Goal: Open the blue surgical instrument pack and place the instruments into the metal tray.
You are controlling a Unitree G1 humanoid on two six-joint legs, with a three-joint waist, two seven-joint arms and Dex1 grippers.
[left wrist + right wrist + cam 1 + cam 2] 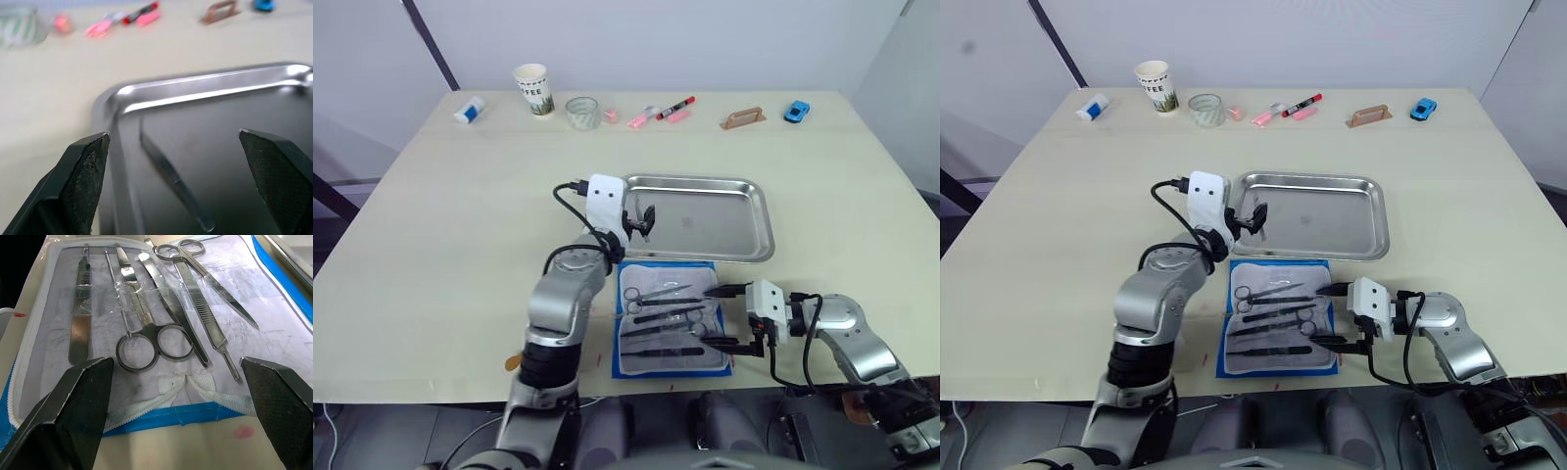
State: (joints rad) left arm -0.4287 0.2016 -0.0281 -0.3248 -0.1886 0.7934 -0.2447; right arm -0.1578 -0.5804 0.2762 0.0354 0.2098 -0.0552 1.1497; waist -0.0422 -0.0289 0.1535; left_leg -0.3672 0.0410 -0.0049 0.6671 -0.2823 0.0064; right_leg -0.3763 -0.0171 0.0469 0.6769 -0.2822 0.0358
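Note:
The blue surgical instrument pack (668, 266) lies open on the table just in front of the metal tray (715, 211). Several instruments (661, 313), scissors, forceps and tweezers, lie side by side on its clear lining (274, 333). My right gripper (708, 315) is open at the pack's right edge, low over the table and pointing at the instruments (161, 308). My left gripper (644, 221) hangs open over the tray's near-left corner. In the left wrist view one thin instrument (173, 178) lies inside the tray (205, 90), between the open fingers (83, 166).
Along the far edge stand a paper cup (533, 88), a glass (582, 112), pink and red markers (661, 113), a brown handle-shaped piece (742, 118), a blue toy car (796, 111) and a small white-and-blue item (468, 109).

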